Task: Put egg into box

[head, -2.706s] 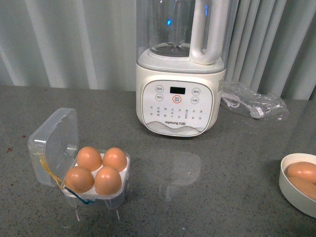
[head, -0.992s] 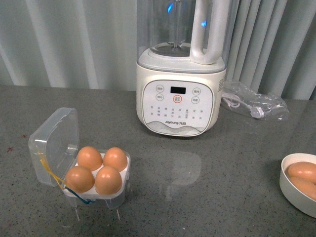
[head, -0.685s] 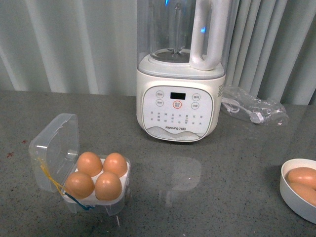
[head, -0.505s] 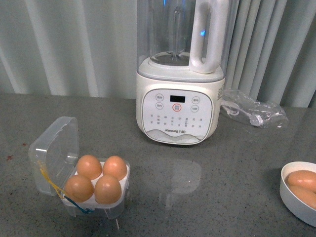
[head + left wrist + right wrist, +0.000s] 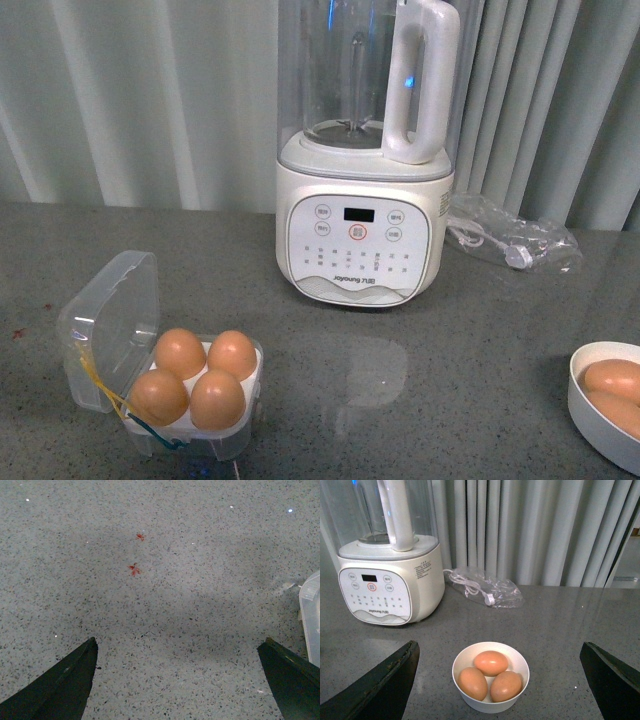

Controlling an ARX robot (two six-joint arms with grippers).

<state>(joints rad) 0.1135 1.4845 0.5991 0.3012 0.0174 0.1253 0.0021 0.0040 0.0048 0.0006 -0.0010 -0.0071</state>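
Note:
The clear box stands at the front left of the counter with its lid open. Every cell holds an orange-brown egg. A corner of the box shows in the left wrist view. My left gripper is open and empty over bare counter beside the box. My right gripper is open and empty, with the round white bowl ahead between its jaws. The bowl holds three more eggs. Neither gripper shows in the front view.
A white blender with a clear jug stands at the back middle, also in the right wrist view. A plastic bag with a cord lies to its right. The bowl sits at the right edge. Red specks mark the counter.
The front view has shifted, so the blender, box and bowl sit a little lower in the picture. The box and its eggs stay as they were on the counter.

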